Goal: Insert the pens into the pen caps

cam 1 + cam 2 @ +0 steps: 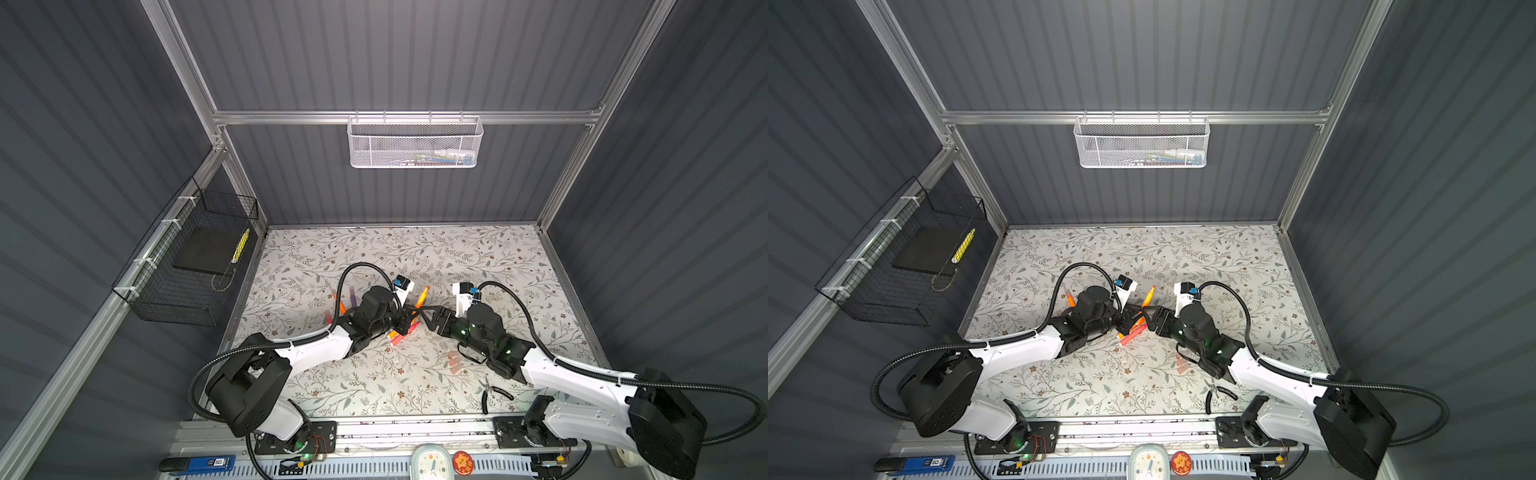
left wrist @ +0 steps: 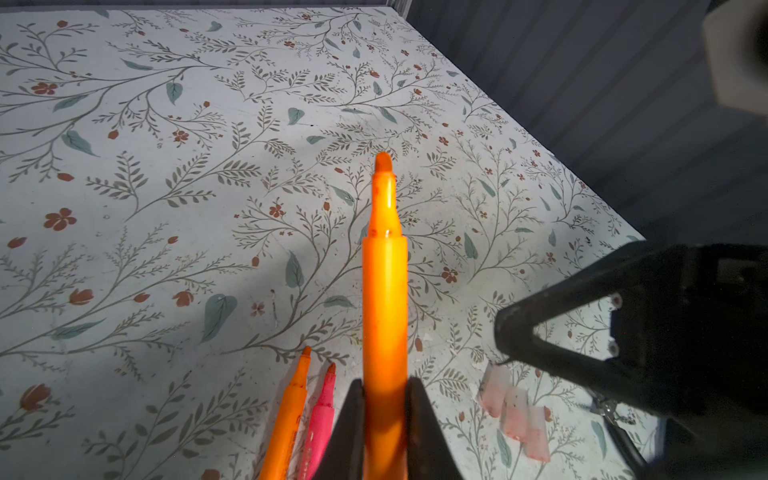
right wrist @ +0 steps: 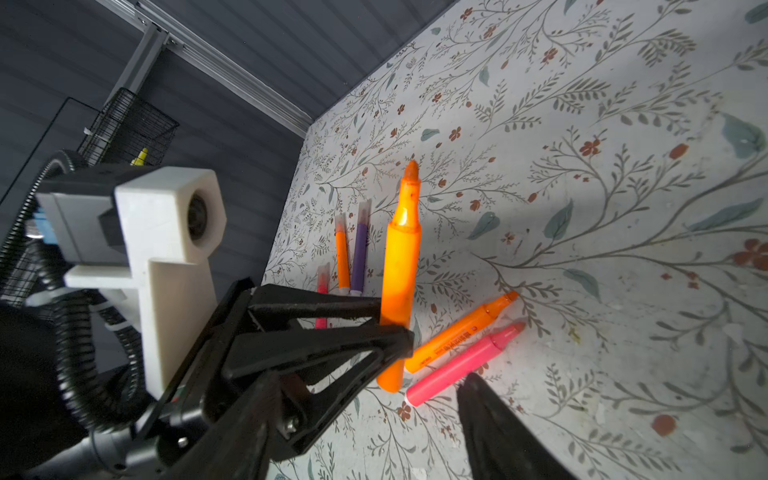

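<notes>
Pens cluster at the middle of a floral table, where two white-and-black arms meet. The left arm comes in from the near left corner, forearm low and stretched toward the centre. The right arm mirrors it from the near right corner. The left gripper is clamped on the lower barrel of an uncapped orange pen, which is lifted off the table with its tip toward the back wall. The right gripper faces it from just beside, not touching; its jaws are partly apart and hold nothing. Below the grippers a second orange pen and a pink pen lie uncapped, side by side. Left of the left gripper lie three capped pens: orange, purple and pink. Three loose caps lie in a touching row beside the right arm.
</notes>
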### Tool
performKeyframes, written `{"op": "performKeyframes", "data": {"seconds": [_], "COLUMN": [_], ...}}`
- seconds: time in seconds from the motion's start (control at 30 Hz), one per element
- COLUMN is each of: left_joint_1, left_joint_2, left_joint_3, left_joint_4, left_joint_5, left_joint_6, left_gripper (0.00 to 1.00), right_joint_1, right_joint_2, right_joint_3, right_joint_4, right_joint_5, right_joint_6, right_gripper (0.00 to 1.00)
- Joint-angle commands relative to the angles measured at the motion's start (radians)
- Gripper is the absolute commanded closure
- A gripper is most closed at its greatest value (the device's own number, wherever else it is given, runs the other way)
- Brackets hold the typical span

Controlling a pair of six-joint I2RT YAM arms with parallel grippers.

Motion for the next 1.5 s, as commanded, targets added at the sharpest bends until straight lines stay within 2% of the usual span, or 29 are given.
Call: {"op": "performKeyframes", "data": {"seconds": [0.0,0.2,0.37,0.73,0.87,1.2,1.23,1.37,1.47], "left_joint_1": [-0.010,-0.025,-0.055,-0.076,-0.080,-0.084,-0.083,-0.084,-0.084], "left_joint_2": [-0.008,0.007,0.020,0.018,0.030,0.051,0.051,0.064,0.074], "left_joint_3": [0.010,0.020,0.036,0.045,0.052,0.068,0.072,0.078,0.085], "left_joint_4": [0.027,0.038,0.024,0.004,0.005,-0.014,-0.019,-0.022,-0.027], "left_joint_5": [0.055,0.138,0.142,0.191,0.206,0.200,0.196,0.189,0.186], "left_joint_6": [0.037,0.053,0.076,0.101,0.103,0.109,0.108,0.099,0.095], "left_gripper": [1.00,1.00,1.00,1.00,1.00,1.00,0.99,0.77,0.69], "right_joint_1": [-0.003,-0.005,-0.006,-0.007,-0.008,-0.006,-0.006,-0.003,0.001], "right_joint_2": [0.003,-0.013,-0.022,-0.064,-0.059,-0.044,-0.040,-0.035,-0.001], "right_joint_3": [0.030,0.033,0.025,0.026,0.030,0.053,0.054,0.056,0.054], "right_joint_4": [-0.021,-0.069,-0.085,-0.124,-0.130,-0.159,-0.155,-0.127,-0.114], "right_joint_5": [-0.003,0.058,0.093,0.146,0.144,0.127,0.116,0.077,0.067], "right_joint_6": [-0.011,-0.008,-0.005,-0.010,-0.010,-0.011,-0.013,-0.013,-0.009], "right_gripper": [0.33,0.34,0.35,0.47,0.56,0.96,0.99,1.00,1.00]}}
